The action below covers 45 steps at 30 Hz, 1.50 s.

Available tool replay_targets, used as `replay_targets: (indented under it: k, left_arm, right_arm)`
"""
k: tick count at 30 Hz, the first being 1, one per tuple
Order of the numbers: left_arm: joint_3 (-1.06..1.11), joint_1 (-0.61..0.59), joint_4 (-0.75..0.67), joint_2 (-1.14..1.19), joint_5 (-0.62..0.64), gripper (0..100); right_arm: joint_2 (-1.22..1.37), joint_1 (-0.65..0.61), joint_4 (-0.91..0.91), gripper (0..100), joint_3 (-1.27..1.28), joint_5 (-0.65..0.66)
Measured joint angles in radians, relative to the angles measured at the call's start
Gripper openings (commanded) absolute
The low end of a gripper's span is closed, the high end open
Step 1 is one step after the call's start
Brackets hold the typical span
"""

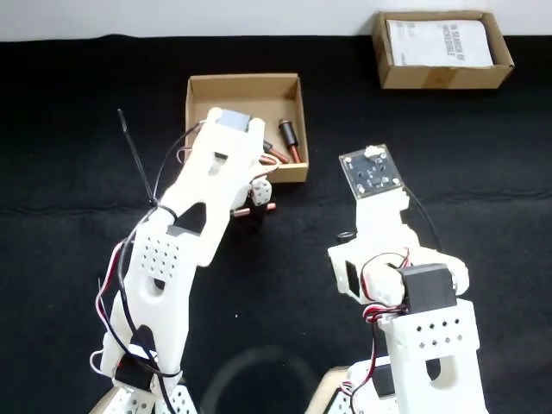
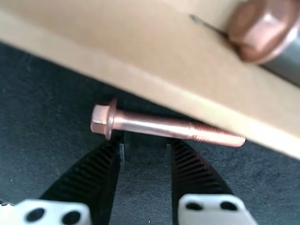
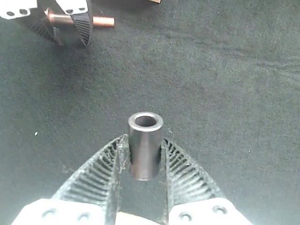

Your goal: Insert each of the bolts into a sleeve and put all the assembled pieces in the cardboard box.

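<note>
The left arm hides part of the cardboard box [image 1: 244, 80], where I count one assembled piece [image 1: 286, 132] for certain. The print on the sheet [image 1: 440, 41] in the far box [image 1: 442, 78] is too small to read. One bolt [image 2: 164, 126] lies beside the box wall, across the tips of the left claw [image 2: 145, 140], its jaws parted, while the right claw [image 3: 144, 139] pinches one sleeve [image 3: 145, 150] over the mat.

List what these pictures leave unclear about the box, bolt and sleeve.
- Cardboard box contents: high view, the left arm covers much of its floor; no piece count.
- Assembled piece: left wrist view, blurred, cut off by the frame's edge.
- Bolt shaft: right wrist view, middle hidden behind the left gripper.
- Sleeve bore: right wrist view, dark below the rim.
</note>
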Motion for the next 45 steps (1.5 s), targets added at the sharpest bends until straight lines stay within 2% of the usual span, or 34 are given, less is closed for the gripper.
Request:
replay_targets:
  k: [13, 27, 33, 45]
  left_arm:
    - [-0.002, -0.063, -0.008, -0.103, 0.041, 14]
    - [-0.040, -0.064, -0.008, -0.103, 0.084, 15]
    - [-0.066, -0.063, -0.035, -0.103, 0.084, 15]
    - [0.037, -0.032, -0.107, -0.133, 0.087, 15]
  right_arm:
    - [0.000, 0.000, 0.000, 0.8, 0.000, 0.026]
    - [0.000, 0.000, 0.002, 0.8, 0.000, 0.026]
    - [0.000, 0.000, 0.002, 0.8, 0.003, 0.072]
    - [0.021, 0.000, 0.017, 0.8, 0.003, 0.109]
